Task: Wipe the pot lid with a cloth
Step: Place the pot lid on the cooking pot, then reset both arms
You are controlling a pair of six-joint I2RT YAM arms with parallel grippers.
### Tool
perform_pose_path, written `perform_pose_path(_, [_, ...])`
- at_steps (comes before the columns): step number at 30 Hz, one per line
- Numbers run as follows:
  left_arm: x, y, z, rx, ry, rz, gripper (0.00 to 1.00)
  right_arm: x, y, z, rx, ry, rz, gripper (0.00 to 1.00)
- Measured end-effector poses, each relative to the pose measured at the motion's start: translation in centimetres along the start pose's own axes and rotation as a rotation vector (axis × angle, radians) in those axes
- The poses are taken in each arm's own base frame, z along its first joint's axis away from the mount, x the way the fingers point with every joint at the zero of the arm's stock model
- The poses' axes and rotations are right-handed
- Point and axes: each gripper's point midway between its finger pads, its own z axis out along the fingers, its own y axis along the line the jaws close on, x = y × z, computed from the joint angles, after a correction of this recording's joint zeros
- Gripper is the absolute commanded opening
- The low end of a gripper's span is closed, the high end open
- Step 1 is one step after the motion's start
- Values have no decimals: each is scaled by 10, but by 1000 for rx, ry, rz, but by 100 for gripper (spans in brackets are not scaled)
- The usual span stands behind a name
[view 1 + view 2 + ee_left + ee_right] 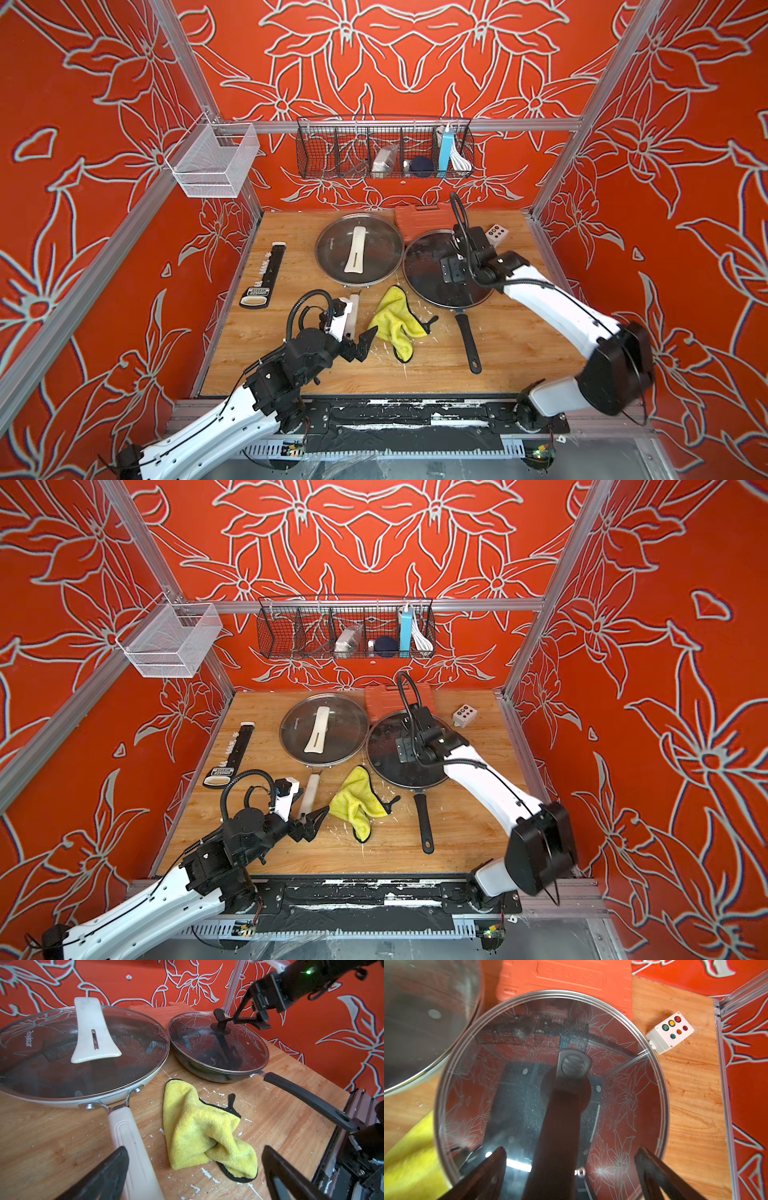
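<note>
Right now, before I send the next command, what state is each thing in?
cloth: crumpled on the table, not held.
left end effector: open, empty, just short of the cloth.
right end effector: open, empty, close by the black pan lid's knob.
black pan lid: seated on the black pan, not gripped.
white pan lid: seated on the white pan, untouched.

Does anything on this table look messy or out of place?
Yes. White flecks are scattered over the wooden table, thickest around the yellow cloth, like chipped paint or crumbs. The cloth itself lies crumpled in a heap between the white pan and the black pan, not spread flat.
</note>
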Motion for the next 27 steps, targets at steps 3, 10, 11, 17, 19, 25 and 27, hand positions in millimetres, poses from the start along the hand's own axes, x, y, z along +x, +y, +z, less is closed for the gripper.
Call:
perform_pose_path(3, [1, 6, 9, -29, 14, 26, 98, 11, -9, -16, -25, -119, 9, 97])
perform_pose_path(10, [-17, 51, 19, -125, -69, -46, 98, 40, -26, -36, -31, -382, 34, 97])
perform_pose_path(11, [-17, 59, 19, -140, -84, -59, 98, 42, -28, -37, -28, -413, 38, 97])
perform_pose_path(17, [-15, 92, 24, -191, -116, -114, 98, 70, -38, -28, 25, -470, 14, 97])
perform_pose_path(19, [-11, 101, 25, -205, -118, -122, 98, 82, -45, -22, 62, -453, -1, 97])
perform_pose_path(25, [-5, 134, 15, -306, -151, -142, 98, 86, -68, -33, 182, -535, -11, 97])
perform_pose_path(27, [-3, 148, 9, -356, -162, -154, 98, 89, -77, -33, 223, -550, -6, 97])
